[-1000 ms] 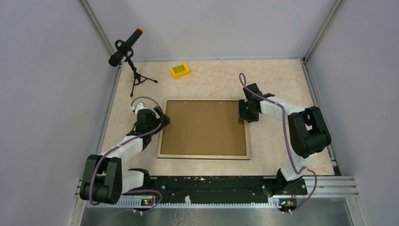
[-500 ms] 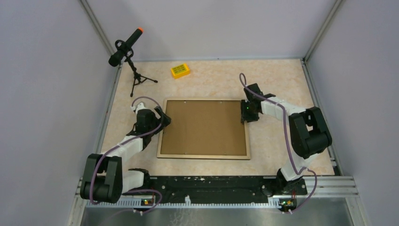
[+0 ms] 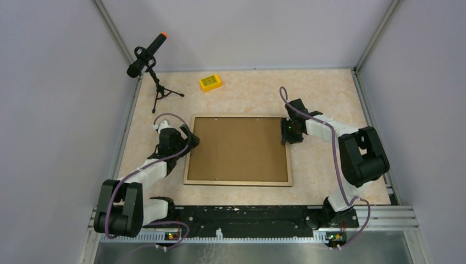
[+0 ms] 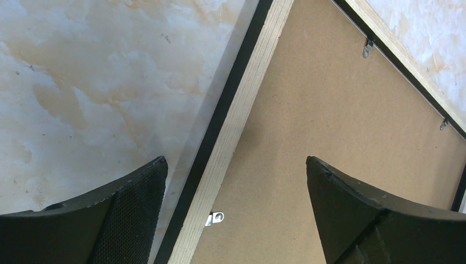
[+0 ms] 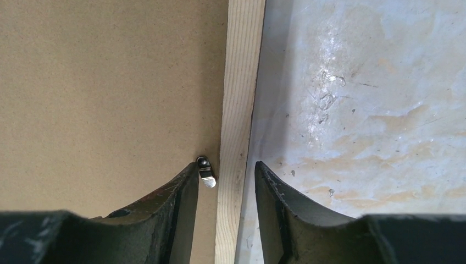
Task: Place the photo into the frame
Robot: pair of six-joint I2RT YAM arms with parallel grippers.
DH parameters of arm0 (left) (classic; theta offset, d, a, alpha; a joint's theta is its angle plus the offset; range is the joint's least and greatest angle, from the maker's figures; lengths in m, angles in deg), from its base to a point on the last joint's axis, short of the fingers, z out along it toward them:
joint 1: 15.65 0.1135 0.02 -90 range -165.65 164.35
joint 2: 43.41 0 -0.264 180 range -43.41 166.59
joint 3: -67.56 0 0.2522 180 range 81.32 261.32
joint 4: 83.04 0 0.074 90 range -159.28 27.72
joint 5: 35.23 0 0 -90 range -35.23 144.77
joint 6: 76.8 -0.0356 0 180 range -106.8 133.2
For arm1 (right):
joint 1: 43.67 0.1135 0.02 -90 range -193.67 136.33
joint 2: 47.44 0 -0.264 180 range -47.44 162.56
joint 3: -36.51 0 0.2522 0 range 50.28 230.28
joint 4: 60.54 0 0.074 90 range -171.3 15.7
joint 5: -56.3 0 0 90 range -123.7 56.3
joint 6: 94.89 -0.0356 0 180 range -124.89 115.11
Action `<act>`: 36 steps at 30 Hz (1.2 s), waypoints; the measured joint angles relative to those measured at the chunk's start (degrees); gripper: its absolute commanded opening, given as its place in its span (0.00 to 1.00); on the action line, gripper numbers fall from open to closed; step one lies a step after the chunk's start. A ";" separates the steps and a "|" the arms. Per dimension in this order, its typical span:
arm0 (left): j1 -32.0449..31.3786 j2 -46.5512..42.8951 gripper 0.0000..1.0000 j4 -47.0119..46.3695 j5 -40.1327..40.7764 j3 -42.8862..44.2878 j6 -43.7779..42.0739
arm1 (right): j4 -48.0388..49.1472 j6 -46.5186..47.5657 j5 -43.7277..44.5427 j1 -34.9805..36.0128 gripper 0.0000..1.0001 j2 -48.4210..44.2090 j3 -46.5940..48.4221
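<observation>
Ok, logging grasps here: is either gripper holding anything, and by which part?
The left gripper holds nothing, open over the frame's left rail. The right gripper straddles its right rail; a pinch cannot be told.

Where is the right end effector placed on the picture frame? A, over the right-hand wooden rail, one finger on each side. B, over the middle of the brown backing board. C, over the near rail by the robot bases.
A: the right wrist view shows the right end effector straddling the light wood rail of the frame, next to a small metal clip.
</observation>
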 measured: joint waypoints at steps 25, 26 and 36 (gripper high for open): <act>0.52 0.00 0.98 -1.53 -2.36 -0.13 -0.15 | -0.37 1.07 0.66 0.20 0.00 -0.20 0.13; 0.55 0.00 0.98 -1.62 -2.51 -0.15 -0.17 | -0.37 1.09 0.66 0.20 0.00 -0.11 0.17; 0.59 -0.04 0.98 -2.10 -3.04 -0.55 -0.22 | -1.88 2.32 0.39 0.48 0.47 0.46 1.36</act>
